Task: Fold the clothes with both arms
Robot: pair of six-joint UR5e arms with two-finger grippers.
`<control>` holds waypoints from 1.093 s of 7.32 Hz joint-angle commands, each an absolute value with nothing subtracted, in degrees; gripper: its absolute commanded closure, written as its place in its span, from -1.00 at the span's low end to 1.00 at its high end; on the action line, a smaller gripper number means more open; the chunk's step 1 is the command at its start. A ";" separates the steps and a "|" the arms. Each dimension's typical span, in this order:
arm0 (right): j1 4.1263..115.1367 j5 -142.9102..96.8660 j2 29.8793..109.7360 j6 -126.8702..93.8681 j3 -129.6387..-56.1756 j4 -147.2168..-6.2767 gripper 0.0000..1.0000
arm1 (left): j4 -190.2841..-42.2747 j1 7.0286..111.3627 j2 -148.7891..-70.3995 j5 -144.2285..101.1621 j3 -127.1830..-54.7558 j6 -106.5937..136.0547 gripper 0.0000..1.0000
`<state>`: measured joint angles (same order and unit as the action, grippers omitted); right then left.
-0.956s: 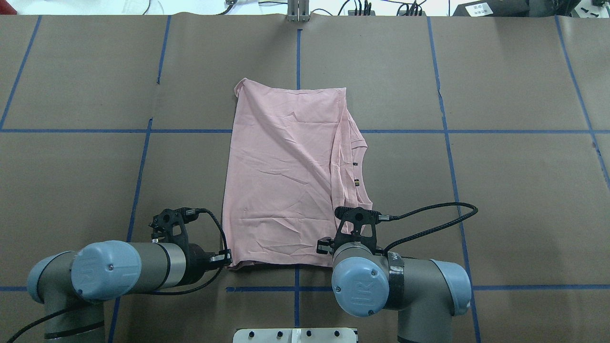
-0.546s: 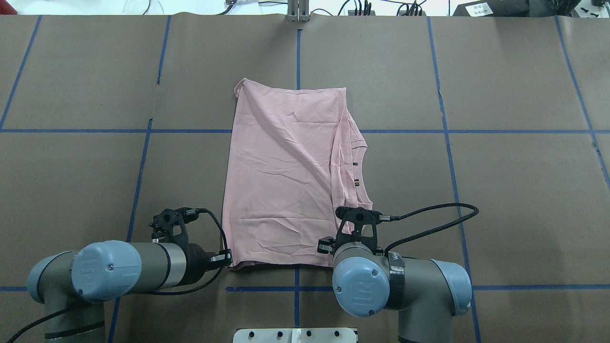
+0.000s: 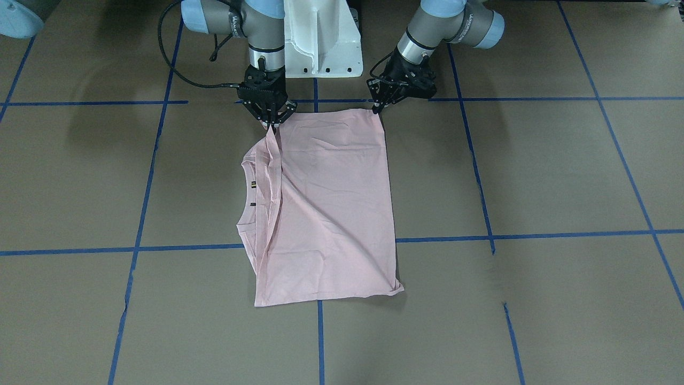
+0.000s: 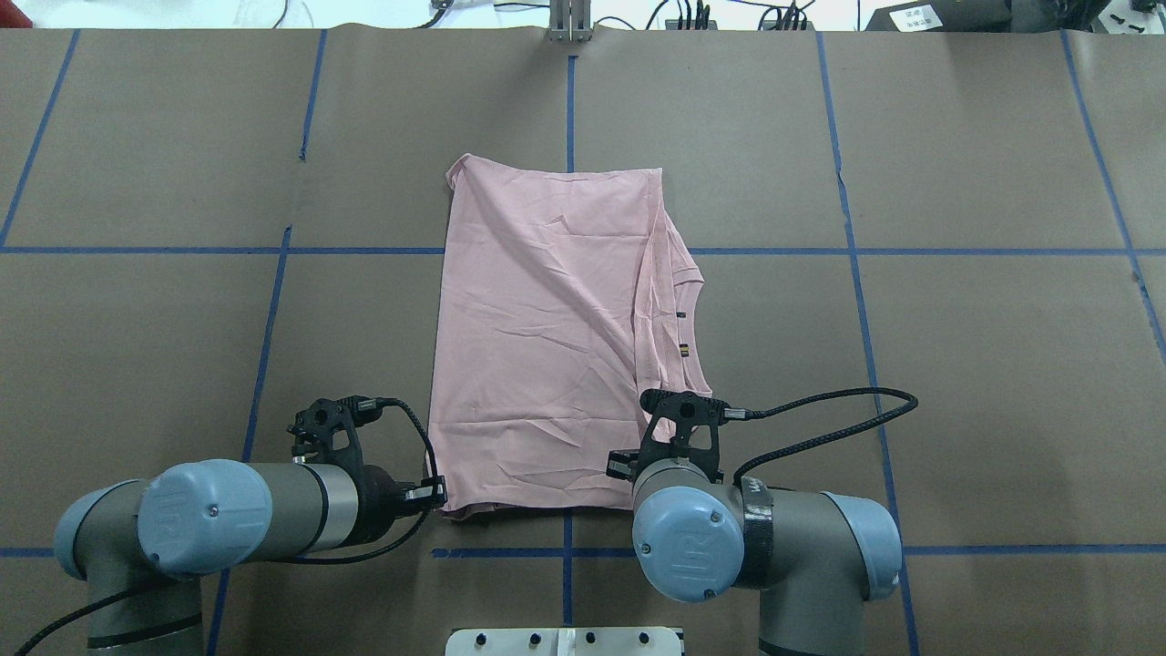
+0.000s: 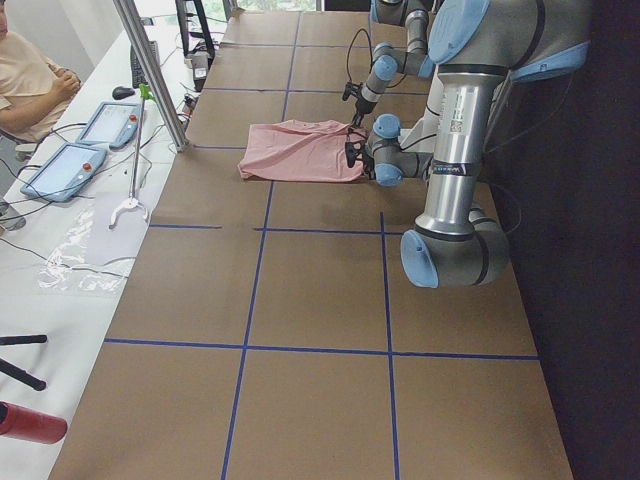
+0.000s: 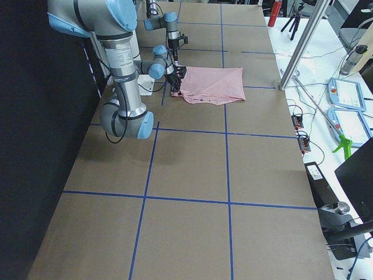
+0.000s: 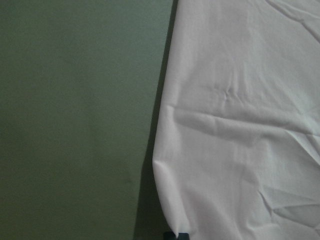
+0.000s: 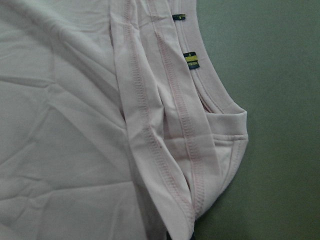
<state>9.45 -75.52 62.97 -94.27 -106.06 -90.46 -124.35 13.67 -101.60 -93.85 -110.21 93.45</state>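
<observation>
I am holding the shirt (image 3: 331, 214), which is lying mid-table (image 3: 534, 176), by its two corners nearest my base, left gripper (image 3: 375, 108) and right gripper (image 3: 273, 122) both pinched closed on cloth, and next, I think, they must be pulling it together toward my base.

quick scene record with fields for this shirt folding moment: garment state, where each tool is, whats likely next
garment: pale pink T-shirt, plain side up, folded lengthwise into a tall rectangle, flat on the brown table
collar: neckline with small tags shows along the robot's right edge
left tool: at the near left corner, closed on the T-shirt
right tool: at the near right corner, closed on the T-shirt, cloth drawn up to a point
print: not visible
next, likely: pull the whole T-shirt flat toward the robot's base
</observation>
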 commanded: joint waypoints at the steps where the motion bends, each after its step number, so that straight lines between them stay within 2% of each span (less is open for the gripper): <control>1: 10.19 -77.42 63.19 -94.13 -110.53 -91.40 1.00 | -120.10 13.89 -101.43 -95.35 -115.01 93.08 1.00; 2: 10.37 -78.65 63.54 -94.13 -116.05 -95.50 1.00 | -113.19 14.41 -101.43 -98.06 -122.01 93.08 1.00; 4: 10.11 -81.37 62.93 -94.22 -132.89 -110.93 1.00 | -95.63 14.50 -102.73 -102.02 -138.69 92.99 1.00; 5: 10.02 -82.69 62.49 -94.31 -137.07 -114.92 1.00 | -86.66 14.59 -106.92 -102.82 -143.48 93.08 1.00; 6: 9.76 -82.70 62.23 -94.22 -135.72 -115.13 1.00 | -82.92 14.50 -110.70 -102.57 -142.57 92.99 1.00; 8: 9.75 -82.27 60.48 -93.87 -129.84 -114.52 1.00 | -83.23 15.89 -111.79 -102.22 -136.27 91.42 1.00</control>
